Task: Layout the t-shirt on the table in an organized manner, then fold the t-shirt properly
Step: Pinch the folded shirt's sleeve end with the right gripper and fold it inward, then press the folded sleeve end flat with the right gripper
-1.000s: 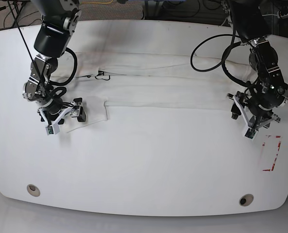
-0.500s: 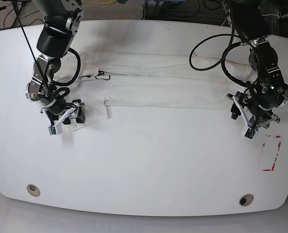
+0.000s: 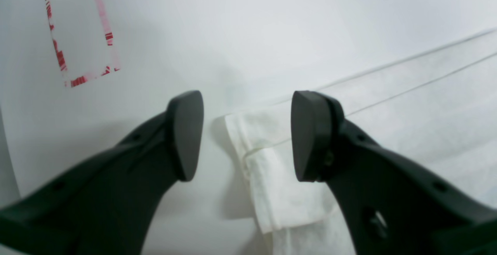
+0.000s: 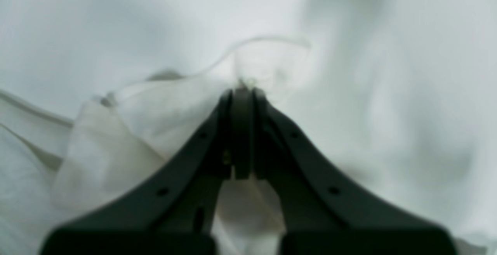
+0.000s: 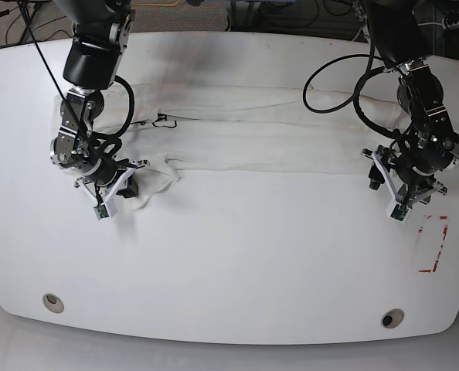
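Note:
The white t-shirt [image 5: 253, 147] lies folded into a long band across the back of the table [image 5: 229, 263], with its small black tag [image 5: 164, 120] showing. My right gripper [image 5: 115, 195], on the left of the base view, is shut on the sleeve cloth, which bunches beside it. The right wrist view shows the jaws [image 4: 241, 96] closed on a fold of the t-shirt [image 4: 136, 130]. My left gripper [image 5: 396, 197] is open at the shirt's other end. In the left wrist view its fingers [image 3: 248, 134] straddle the t-shirt's hem corner [image 3: 271, 185] without touching it.
A red-white tape rectangle [image 5: 434, 243] lies just right of the left gripper and also shows in the left wrist view [image 3: 77, 33]. Two metal grommet holes [image 5: 52, 302] [image 5: 392, 318] sit near the table's front edge. Black cables hang from both arms.
My right gripper has closed on the sleeve and moved inward along the shirt, so the flat sleeve is now bunched. The left arm has not moved.

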Tool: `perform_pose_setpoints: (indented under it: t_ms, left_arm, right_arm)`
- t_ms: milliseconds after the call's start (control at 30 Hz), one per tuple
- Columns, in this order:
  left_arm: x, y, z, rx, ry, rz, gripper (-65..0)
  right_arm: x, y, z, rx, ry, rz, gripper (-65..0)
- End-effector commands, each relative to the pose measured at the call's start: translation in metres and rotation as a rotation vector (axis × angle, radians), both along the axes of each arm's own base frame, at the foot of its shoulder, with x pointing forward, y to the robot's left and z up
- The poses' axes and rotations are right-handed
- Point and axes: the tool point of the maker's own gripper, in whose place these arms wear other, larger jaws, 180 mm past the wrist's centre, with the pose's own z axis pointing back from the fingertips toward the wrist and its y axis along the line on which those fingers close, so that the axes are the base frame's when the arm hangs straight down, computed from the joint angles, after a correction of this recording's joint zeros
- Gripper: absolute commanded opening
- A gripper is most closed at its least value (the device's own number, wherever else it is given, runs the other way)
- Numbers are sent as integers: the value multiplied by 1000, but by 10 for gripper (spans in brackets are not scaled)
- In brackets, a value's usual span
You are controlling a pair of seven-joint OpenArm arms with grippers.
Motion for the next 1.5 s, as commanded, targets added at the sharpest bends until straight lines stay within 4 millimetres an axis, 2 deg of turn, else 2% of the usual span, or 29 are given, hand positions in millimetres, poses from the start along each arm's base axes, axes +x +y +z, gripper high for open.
perform_pose_setpoints:
  t_ms: [0,100,267,467,633,700,833,1133,1167,1233,1333,1367,1467]
  left_arm:
    - [9,2,15,6,-51,-2,-318]
    - [9,2,15,5,-50,-2,-318]
    - [8,2,13,5,-45,-2,-318]
    - [7,3,13,7,-43,-2,-318]
    - [7,3,13,8,-43,-1,-318]
    - [7,6,14,16,-43,-1,-318]
    - [7,8,14,25,-43,-3,-318]
    - [3,19,-1,22,11,11,-318]
    - [3,19,-2,22,14,12,-318]
    - [2,21,-4,23,19,13,-318]
    - [2,21,-5,23,23,14,-318]
    - [2,21,-5,22,22,14,-318]
    - [2,21,-5,22,22,14,-318]
  right_arm:
    - [18,1,38,-22,-102,11,-650]
    - [17,2,60,-74,-138,27,-650]
    - [2,8,91,-158,-184,48,-650]
    - [-33,13,115,-273,-185,61,-650]
    - [-65,23,111,-292,-146,64,-650]
    - [-78,25,100,-287,-112,67,-650]
    - [-101,13,81,-287,-40,35,-650]
    - [-135,12,54,-261,62,13,-640]
    - [-138,12,52,-261,71,14,-629]
    - [-144,13,48,-259,88,17,-568]
    - [-151,12,43,-265,121,21,-436]
    - [-153,11,42,-265,127,19,-369]
    - [-153,12,43,-249,121,15,-292]
